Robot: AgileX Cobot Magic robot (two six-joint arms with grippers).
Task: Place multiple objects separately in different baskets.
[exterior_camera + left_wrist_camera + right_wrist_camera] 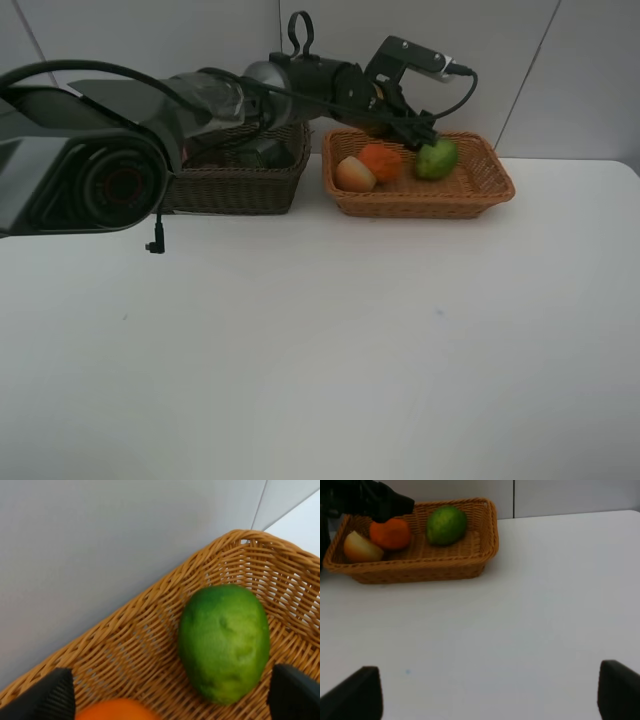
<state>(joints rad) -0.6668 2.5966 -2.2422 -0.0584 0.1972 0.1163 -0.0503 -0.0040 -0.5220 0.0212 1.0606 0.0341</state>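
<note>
I find the green fruit [224, 642] resting free in the tan basket [490, 190], upper right of the high view, beside the orange [381, 161] and peach-like fruit [354, 174]. My left gripper [418, 134] hangs over it, jaws wide and empty, seemingly a release; the right gripper's jaws are open over bare table [530, 620].

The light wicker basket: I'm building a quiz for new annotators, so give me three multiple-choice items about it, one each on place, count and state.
1. Where does the green fruit lie?
A. in the light wicker basket
B. on the white table
C. in the dark basket

2. How many fruits are in that basket?
A. one
B. three
C. five

3. The left end effector is:
A. shut on the fruit
B. open around it
C. out of view

Answers: 1 A, weave surrounds it; 2 B, green fruit, orange, peach-like fruit; 3 B, fingers stand apart either side.
</note>
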